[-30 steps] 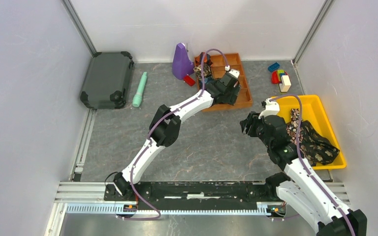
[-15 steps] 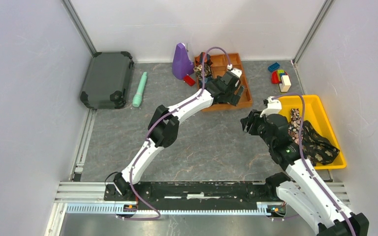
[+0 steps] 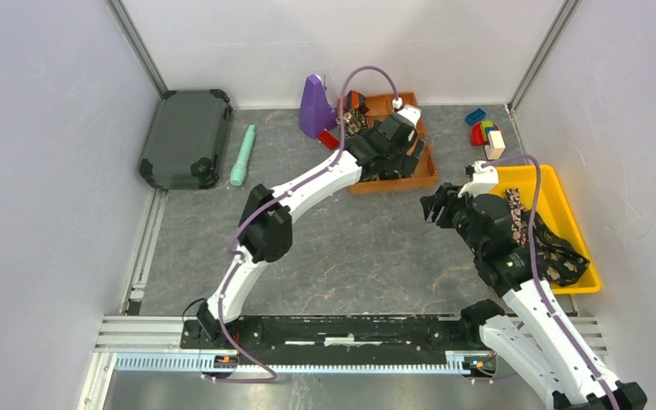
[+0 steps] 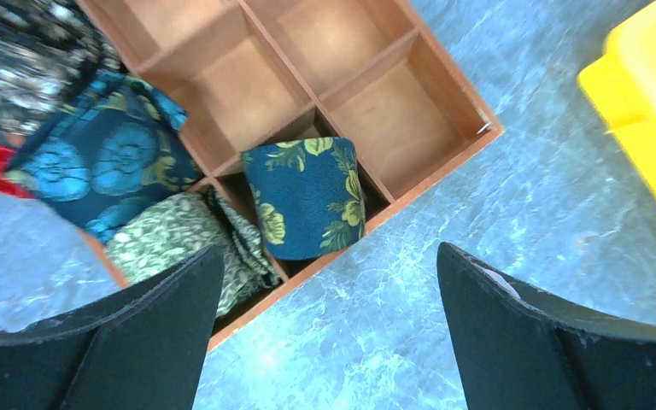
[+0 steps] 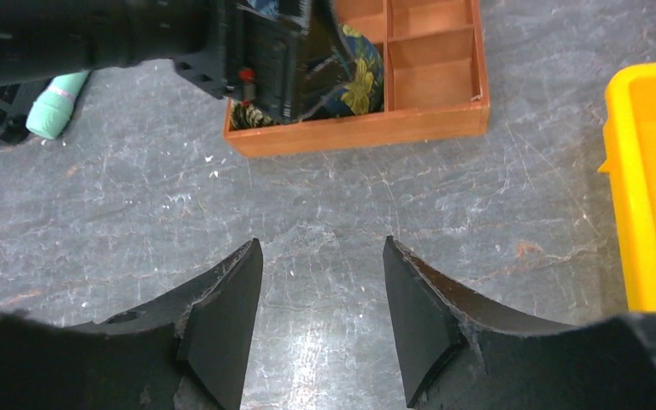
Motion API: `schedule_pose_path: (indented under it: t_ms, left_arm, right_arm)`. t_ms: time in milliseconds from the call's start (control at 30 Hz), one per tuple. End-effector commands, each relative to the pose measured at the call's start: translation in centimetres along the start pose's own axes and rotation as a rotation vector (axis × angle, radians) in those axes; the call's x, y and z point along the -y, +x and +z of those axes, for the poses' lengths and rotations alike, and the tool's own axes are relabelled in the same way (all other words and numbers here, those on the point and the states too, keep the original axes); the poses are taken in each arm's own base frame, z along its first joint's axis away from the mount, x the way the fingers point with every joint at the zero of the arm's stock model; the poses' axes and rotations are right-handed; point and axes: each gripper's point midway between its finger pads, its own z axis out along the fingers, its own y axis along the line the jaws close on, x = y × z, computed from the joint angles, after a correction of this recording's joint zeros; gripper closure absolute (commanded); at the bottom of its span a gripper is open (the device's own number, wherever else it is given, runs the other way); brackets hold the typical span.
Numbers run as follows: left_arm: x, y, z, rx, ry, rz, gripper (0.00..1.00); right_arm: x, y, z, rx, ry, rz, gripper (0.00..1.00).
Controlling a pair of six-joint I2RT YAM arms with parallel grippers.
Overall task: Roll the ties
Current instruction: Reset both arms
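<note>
Tie [image 4: 307,196], rolled, sits in wooden tray [image 4: 401,115] compartment | left claw [image 4: 329,256] gaping over it, empty | right claw [image 5: 320,246] half open, empty

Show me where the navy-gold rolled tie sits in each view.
Top external: not visible; the left arm hides it, over the tray.
Left wrist: the tie is at centre, in a compartment on the tray's edge.
Right wrist: the tie is at top centre, partly hidden.
Shared landmark: the wooden tray.
</note>
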Motion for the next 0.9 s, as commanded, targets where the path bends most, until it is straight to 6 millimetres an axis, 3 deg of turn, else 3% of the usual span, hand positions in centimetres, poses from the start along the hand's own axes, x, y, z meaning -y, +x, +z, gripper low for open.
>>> schedule_pose_path:
  t_ms: [0, 100, 167, 333, 533, 767, 867]
  left_arm:
    - [-1.0, -7.6, -8.4, 0.186, -0.004, -0.039, 0.00]
    - [-1.4, -8.5, -12.0, 0.217, 0.000, -0.042, 0.00]
    - [-1.9, -8.5, -14.5, 0.235, -0.011, -0.043, 0.00]
    - [-4.6, -6.5, -20.5, 0.245, -0.062, -0.082, 0.00]
    - [-8.9, -1.3, -26.9, 0.238, -0.146, -0.162, 0.00]
    - [-14.9, 6.7, -34.3, 0.203, -0.306, -0.284, 0.00]
    - [-15.7, 10.8, -35.6, 0.164, -0.287, -0.289, 0.00]
  right_arm:
    - [-0.8, -4.3, -1.2, 0.106, -0.011, -0.018, 0.38]
    - [-1.2, -5.7, -1.6, 0.130, -0.018, -0.031, 0.32]
    - [-1.4, -6.5, -1.9, 0.149, -0.020, -0.035, 0.22]
    - [-1.8, -8.1, -2.4, 0.184, -0.026, -0.055, 0.03]
    - [-1.9, -8.3, -2.5, 0.211, -0.041, -0.057, 0.02]
    - [-0.8, -5.4, -2.0, 0.241, -0.048, -0.067, 0.02]
    - [-0.4, -4.0, -1.8, 0.247, -0.059, -0.083, 0.02]
